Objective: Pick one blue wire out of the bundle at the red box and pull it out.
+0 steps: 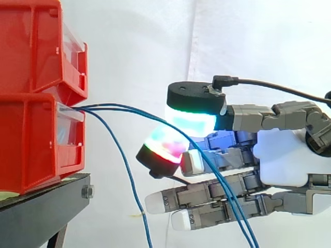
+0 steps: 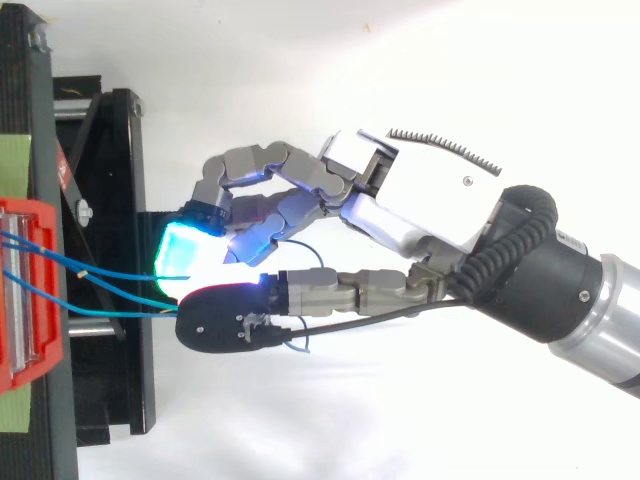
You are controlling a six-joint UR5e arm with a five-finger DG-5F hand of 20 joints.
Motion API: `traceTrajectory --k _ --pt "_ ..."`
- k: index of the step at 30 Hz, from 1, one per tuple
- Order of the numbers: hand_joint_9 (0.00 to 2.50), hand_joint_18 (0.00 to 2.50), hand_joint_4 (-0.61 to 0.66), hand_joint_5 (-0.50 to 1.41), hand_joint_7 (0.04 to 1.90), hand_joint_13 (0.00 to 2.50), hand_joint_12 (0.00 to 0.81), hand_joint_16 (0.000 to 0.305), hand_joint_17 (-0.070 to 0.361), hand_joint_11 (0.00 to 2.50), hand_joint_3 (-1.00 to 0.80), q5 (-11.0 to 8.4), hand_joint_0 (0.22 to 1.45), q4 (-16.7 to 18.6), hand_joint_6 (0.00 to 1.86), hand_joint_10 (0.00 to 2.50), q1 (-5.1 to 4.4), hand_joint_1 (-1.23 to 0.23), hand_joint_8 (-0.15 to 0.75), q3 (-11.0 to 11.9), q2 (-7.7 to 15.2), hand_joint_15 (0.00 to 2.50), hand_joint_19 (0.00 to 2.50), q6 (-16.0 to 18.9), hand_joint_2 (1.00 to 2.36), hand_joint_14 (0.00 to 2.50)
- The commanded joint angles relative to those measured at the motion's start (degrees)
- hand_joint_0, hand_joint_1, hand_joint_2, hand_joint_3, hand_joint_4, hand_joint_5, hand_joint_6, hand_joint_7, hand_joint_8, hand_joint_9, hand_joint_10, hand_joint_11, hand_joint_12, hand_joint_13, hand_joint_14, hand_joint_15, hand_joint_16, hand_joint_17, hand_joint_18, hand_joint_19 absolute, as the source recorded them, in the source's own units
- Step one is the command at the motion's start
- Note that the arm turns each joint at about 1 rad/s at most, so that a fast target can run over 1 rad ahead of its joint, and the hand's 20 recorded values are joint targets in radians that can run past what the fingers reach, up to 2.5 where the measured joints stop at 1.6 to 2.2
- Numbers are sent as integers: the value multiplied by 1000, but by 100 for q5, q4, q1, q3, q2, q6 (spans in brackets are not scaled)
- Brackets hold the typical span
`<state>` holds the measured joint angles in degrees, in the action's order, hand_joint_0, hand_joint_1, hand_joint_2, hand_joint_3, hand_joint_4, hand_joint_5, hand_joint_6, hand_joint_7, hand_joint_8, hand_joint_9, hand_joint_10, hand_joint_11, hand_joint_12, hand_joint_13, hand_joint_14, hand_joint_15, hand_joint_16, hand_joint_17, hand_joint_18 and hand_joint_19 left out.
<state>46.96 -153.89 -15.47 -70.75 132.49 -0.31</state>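
Several thin blue wires (image 1: 119, 109) come out of the gap between the two stacked red bins (image 1: 31, 129) and run right. One blue wire (image 1: 129, 181) droops straight down on its own. My hand (image 1: 284, 155) reaches in from the right, and its upper cyan-glowing pad (image 1: 194, 121) and a lower red-green pad (image 1: 164, 147) are closed together on a blue wire that runs on past the lower fingers to the bottom edge. From above, two wires (image 2: 100, 272) lead from the red bin (image 2: 30, 300) into the pinch of my hand (image 2: 420, 200). The two lower fingers lie nearly straight, and another is curled in behind the pads.
The bins rest on a black stand (image 1: 41, 212) at the left, with its frame (image 2: 110, 150) under the wires in the top view. A white curtain hangs behind. Open space lies between the bins and my hand.
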Motion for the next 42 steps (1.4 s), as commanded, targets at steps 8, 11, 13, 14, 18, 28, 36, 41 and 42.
traceTrajectory --k 8,11,13,14,18,28,36,41,42 --pt "1111 547 39 -143 1181 587 374 53 120 1010 -85 -3 600 -10 884 28 0 -806 262 0 -3 387 371 5 1017 15" --pt "1043 465 20 -141 1173 463 390 55 124 933 -78 -3 598 -10 884 27 0 -808 261 -9 -47 301 321 -13 1017 12" --pt "1001 411 13 -140 1166 399 392 55 125 879 -76 -3 598 -27 883 26 0 -809 262 0 -74 249 297 5 1016 12" --pt "971 404 9 -140 1167 387 394 56 126 853 -80 -3 599 -36 883 26 0 -810 256 0 -100 241 287 -4 1015 10" --pt "864 331 -21 -136 1165 315 391 57 127 710 -79 -3 598 -168 878 24 0 -817 256 0 -170 189 234 5 1014 7" --pt "580 112 -80 -129 1182 161 404 56 127 305 -91 -12 600 -370 861 11 0 -852 245 0 -250 61 31 14 1012 2" --pt "537 24 -86 -134 1167 116 399 56 126 332 -89 -12 598 -370 869 11 0 -834 236 0 -250 94 60 14 1011 3" --pt "576 32 -93 -135 1170 125 393 56 127 374 -83 -12 597 -370 869 15 35 -834 236 0 -241 100 70 -48 1012 3" --pt "580 42 -94 -135 1169 137 389 56 127 375 -83 -21 597 -370 869 15 35 -835 237 0 -241 110 68 -66 1012 3"
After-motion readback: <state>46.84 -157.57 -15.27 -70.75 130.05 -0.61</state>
